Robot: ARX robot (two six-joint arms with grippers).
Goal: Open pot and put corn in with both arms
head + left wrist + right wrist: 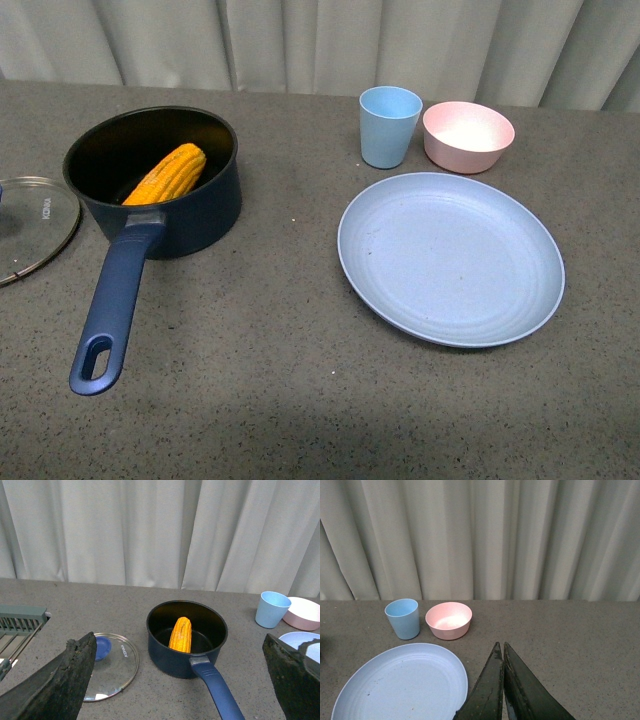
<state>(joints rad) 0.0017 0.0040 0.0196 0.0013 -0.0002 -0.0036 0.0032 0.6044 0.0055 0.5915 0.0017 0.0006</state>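
The navy-blue pot (205,205) stands open at the left of the table, its long handle (112,310) pointing toward the front. The yellow-orange corn (166,175) lies inside it, leaning on the wall. Both show in the left wrist view too, the pot (165,660) and the corn (180,634). The glass lid (30,225) lies flat on the table left of the pot. My left gripper (180,650) is open, empty, its fingers wide apart, held back from the pot. My right gripper (500,647) is shut and empty, above the table beside the plate. Neither arm shows in the front view.
A large light-blue plate (450,258) lies at the right. A light-blue cup (389,126) and a pink bowl (467,136) stand behind it. A grey-green rack (20,622) sits at the far left in the left wrist view. Curtains hang behind the table.
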